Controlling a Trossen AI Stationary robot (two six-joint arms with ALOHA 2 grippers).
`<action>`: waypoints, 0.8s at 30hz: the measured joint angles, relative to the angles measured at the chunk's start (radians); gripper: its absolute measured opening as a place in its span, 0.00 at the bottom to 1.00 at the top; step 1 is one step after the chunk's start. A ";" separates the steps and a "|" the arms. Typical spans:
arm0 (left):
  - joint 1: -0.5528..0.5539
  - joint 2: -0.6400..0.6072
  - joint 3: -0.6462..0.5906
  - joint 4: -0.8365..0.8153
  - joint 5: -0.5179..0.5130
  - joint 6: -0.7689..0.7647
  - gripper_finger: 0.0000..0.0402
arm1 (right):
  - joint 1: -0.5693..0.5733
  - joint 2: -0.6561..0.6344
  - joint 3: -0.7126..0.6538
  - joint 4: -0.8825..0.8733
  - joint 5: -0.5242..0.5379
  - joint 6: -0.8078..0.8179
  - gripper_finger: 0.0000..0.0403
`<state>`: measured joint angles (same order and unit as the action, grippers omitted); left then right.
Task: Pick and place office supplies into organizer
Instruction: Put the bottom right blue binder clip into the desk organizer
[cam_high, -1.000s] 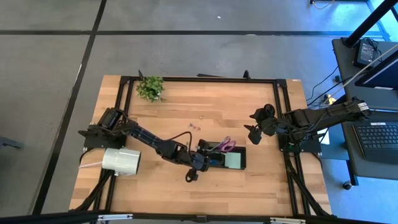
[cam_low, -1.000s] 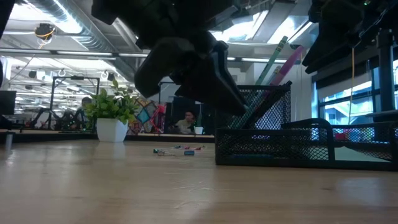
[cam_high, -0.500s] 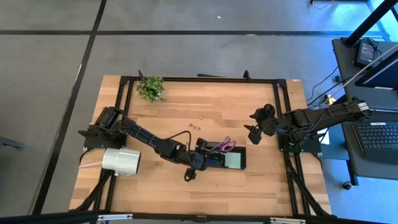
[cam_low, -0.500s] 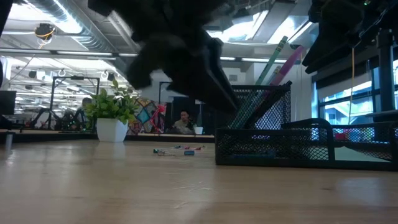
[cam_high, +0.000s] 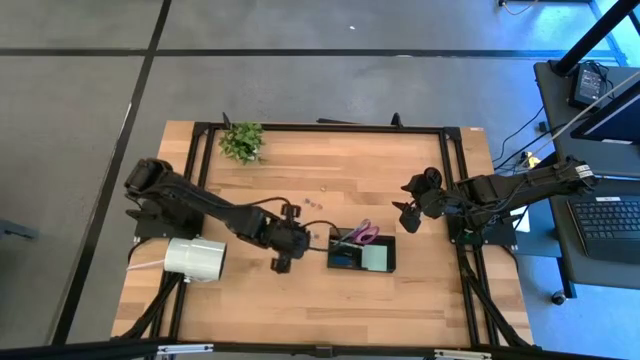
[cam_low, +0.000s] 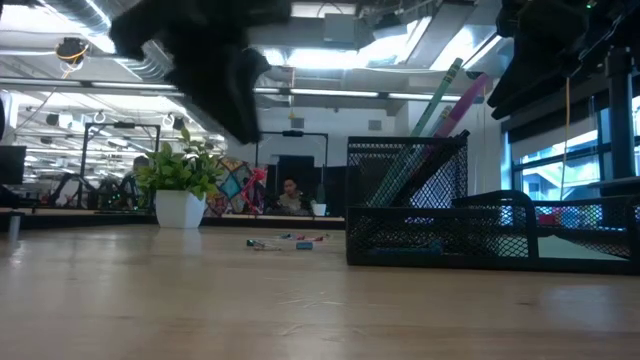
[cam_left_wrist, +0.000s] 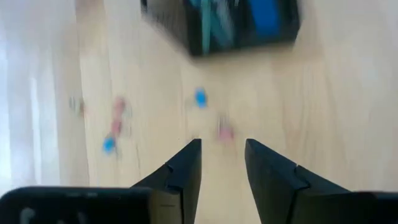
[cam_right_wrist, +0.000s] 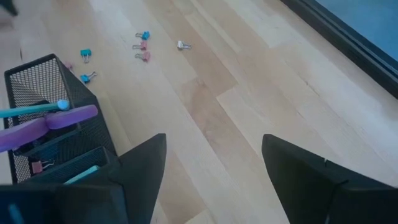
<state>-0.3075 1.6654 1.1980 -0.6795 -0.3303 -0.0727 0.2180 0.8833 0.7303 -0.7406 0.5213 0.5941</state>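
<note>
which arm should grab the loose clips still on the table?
Left, probably. The left hand is open and empty, just beside the organizer, with the clips close ahead in its wrist view. The right hand, also open, hangs farther off at the table's right side.

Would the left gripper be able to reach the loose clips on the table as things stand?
Probably yes: the left gripper is open, and the clips lie on bare wood ahead, beside the organizer.

Lighting: bright, even overhead ceiling strips (cam_low: 330, 92) (low view glare). Table (cam_high: 300, 300) evenly lit, shadows soft. Left wrist view: heavy motion blur on organizer (cam_left_wrist: 217, 25) and clips (cam_left_wrist: 200, 98). Right wrist view: sharp. Low view: foreground arm dark, silhouetted, blurred.
</note>
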 joint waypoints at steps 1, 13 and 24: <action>0.011 -0.001 0.000 -0.038 0.015 -0.007 0.30 | 0.000 0.000 0.000 0.000 0.000 0.000 0.67; 0.172 0.093 0.000 -0.042 0.166 0.242 0.39 | 0.001 0.000 0.000 0.002 -0.001 -0.081 0.67; 0.278 0.207 0.000 0.014 0.280 0.381 0.38 | 0.001 0.000 0.000 0.001 0.001 -0.134 0.67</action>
<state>-0.0295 1.8727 1.1980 -0.6653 -0.0506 0.3087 0.2192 0.8829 0.7303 -0.7395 0.5224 0.4603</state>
